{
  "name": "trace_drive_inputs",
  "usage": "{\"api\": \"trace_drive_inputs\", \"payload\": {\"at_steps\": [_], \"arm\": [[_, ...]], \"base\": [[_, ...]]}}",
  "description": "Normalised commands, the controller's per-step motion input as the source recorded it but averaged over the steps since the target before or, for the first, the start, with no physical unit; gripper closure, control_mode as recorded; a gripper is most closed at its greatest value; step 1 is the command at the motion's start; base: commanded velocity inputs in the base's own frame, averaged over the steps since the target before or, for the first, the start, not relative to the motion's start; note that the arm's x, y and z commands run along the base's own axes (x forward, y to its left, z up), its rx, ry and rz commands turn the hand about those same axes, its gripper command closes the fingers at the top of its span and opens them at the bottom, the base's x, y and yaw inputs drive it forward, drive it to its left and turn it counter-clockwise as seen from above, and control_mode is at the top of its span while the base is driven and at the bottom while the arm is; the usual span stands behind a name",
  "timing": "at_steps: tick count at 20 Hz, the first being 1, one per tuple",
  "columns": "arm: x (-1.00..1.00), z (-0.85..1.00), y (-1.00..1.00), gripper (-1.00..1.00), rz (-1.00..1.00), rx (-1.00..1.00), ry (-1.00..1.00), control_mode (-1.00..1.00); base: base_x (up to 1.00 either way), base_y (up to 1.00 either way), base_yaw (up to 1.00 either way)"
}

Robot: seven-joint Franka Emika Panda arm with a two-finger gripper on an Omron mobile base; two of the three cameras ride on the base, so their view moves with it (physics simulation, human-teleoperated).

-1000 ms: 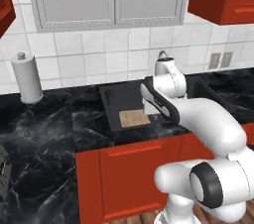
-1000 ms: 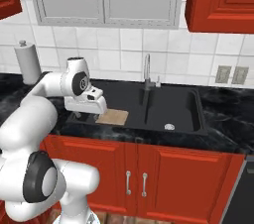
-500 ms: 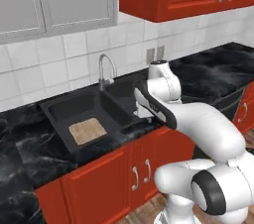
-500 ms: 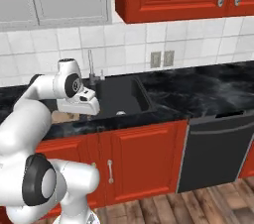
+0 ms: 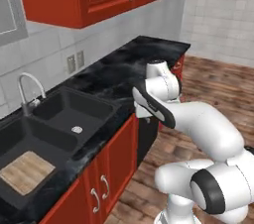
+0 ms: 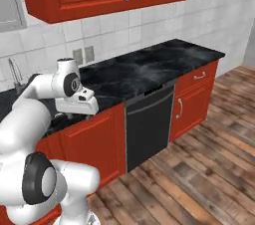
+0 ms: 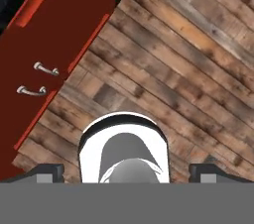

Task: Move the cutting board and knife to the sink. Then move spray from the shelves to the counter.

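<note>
Wood floor (image 7: 198, 69) under wide-open, empty end effector (image 7: 127, 171)

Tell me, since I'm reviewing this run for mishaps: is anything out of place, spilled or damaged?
Nothing is spilled or damaged. The one unusual sight is the cutting board lying flat in the left basin of the sink, which the task calls for.

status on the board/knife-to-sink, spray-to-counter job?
Done: the cutting board lies in the sink basin. The knife can't be made out there. In hand: nothing; the gripper is open and empty, pointing at the wood floor. Left: spray to the counter.
</note>
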Motion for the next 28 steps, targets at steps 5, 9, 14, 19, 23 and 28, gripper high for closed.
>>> {"api": "trace_drive_inputs", "payload": {"at_steps": [5,9,14,19,23,28], "arm": [[0.00,0.00,0.00,-1.00,0.00,0.00,0.00,1.00],[0.00,0.00,0.00,-1.00,0.00,0.00,0.00,1.00],[0.00,0.00,0.00,-1.00,0.00,0.00,0.00,1.00],[0.00,0.00,0.00,-1.00,0.00,0.00,0.00,1.00],[0.00,0.00,0.00,-1.00,0.00,0.00,0.00,1.00],[0.00,0.00,0.00,-1.00,0.00,0.00,0.00,1.00]], "base": [[0.02,0.00,-0.86],[0.00,0.00,-0.91],[0.00,0.00,-0.92],[0.00,0.00,-0.93],[0.00,0.00,-0.91],[0.00,0.00,-0.91]]}}
